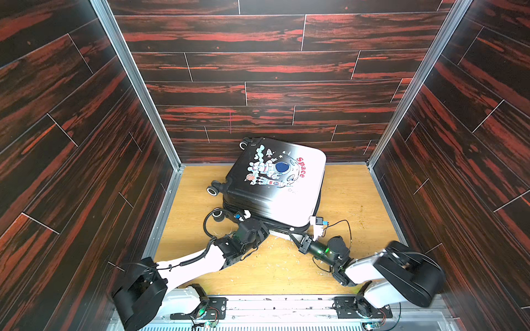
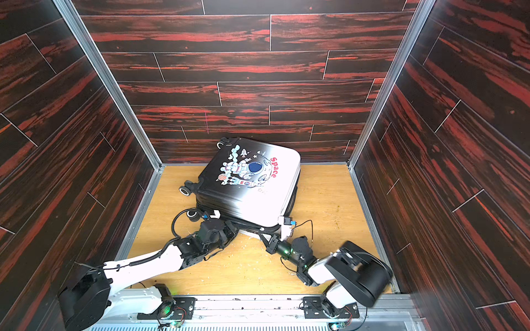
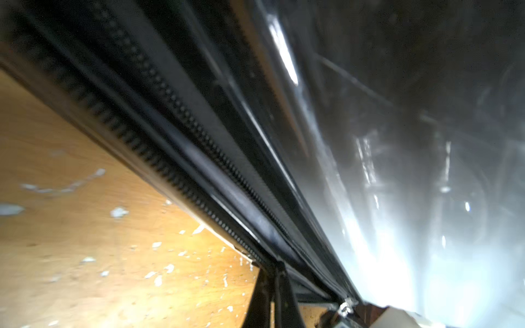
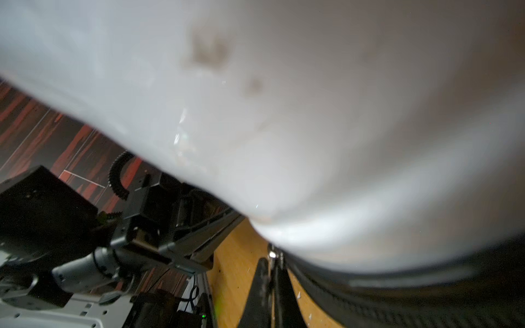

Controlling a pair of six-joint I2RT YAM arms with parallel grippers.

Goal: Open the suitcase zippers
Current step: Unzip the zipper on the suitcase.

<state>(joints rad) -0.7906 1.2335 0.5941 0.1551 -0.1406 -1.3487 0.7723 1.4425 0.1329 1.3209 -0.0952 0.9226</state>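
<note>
Wooden table (image 1: 344, 200): suitcase (image 1: 275, 186) labelled "Space" lies wheels-left, long axis crosswise. Left gripper (image 3: 277, 265) clenched; right gripper (image 4: 271, 259) pinches the pull tab (image 4: 272, 253) of the zippers (image 3: 176, 181).

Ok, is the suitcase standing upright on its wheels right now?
No, the suitcase lies on its broad side on the wooden table, astronaut print facing up.

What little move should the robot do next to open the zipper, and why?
Probably slide the right gripper along the zipper track, away from the left gripper. The right one looks pinched shut on the metal pull tab at the white corner of the suitcase, while the left is shut against that track, maybe steadying it.
</note>
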